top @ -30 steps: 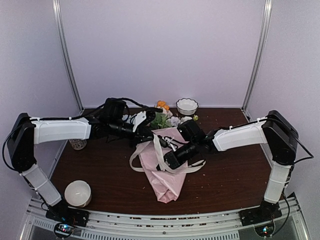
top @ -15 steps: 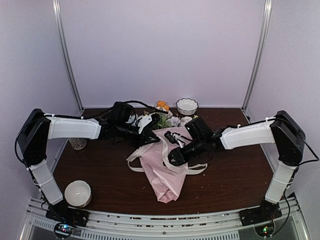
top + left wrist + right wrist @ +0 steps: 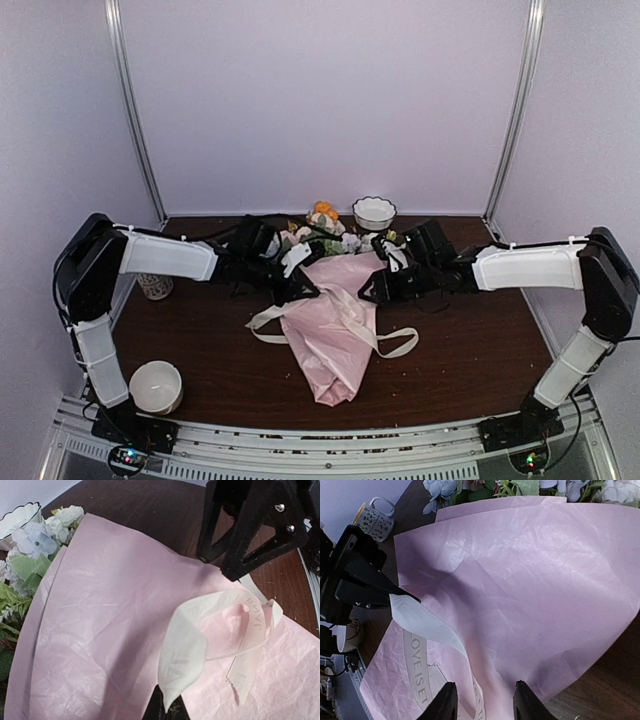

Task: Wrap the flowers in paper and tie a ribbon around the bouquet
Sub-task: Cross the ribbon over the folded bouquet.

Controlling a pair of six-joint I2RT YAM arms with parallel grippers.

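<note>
- Dark wooden table, lilac walls behind.
- Bouquet lies centre frame.
- My left gripper pinches the ribbon there.
- My right gripper hangs half-open, empty, centre-right.

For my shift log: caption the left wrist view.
Left pincer pinches the cream ribbon looped over pink paper; flowers at its edge.

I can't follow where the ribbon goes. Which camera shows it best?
The top external: the whole ribbon crosses the paper, looping out each side. Left wrist shows one loop; right wrist, a lettered stretch.
</note>
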